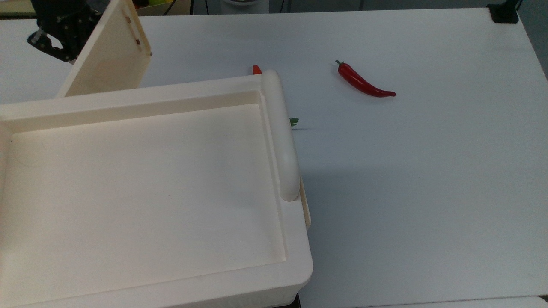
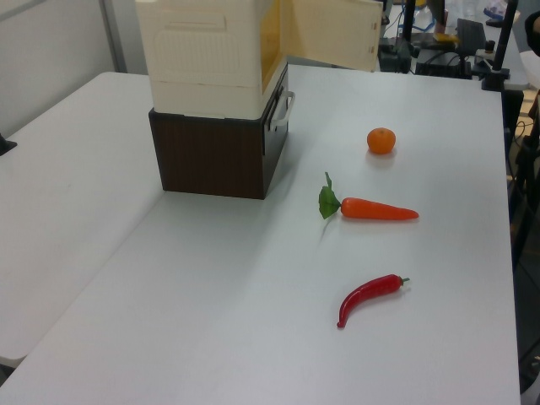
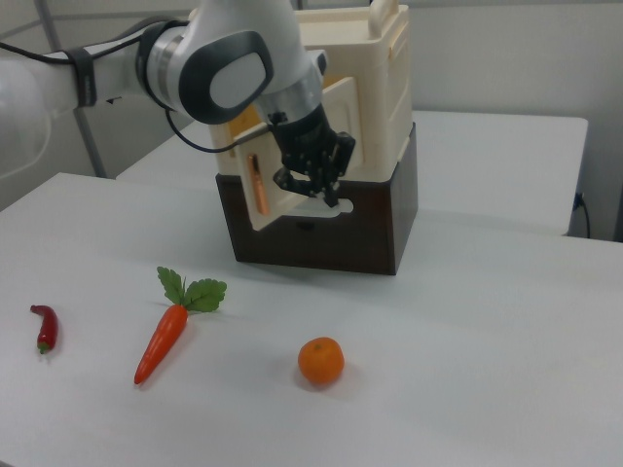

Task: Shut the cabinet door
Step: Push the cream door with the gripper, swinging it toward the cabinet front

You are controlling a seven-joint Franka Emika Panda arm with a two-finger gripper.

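Cabinet (image 3: 375,88) on a box (image 3: 360,229); carrot (image 3: 164,341) before it.

Carrot (image 2: 377,208), orange (image 2: 381,140) well apart from door (image 2: 331,32) swing.

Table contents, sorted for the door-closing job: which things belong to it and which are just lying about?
Belonging to the job:
- cabinet door, standing partly open
- cabinet
- gripper, against the door

Lying about:
- red chili pepper
- carrot
- orange
- dark brown box under the cabinet
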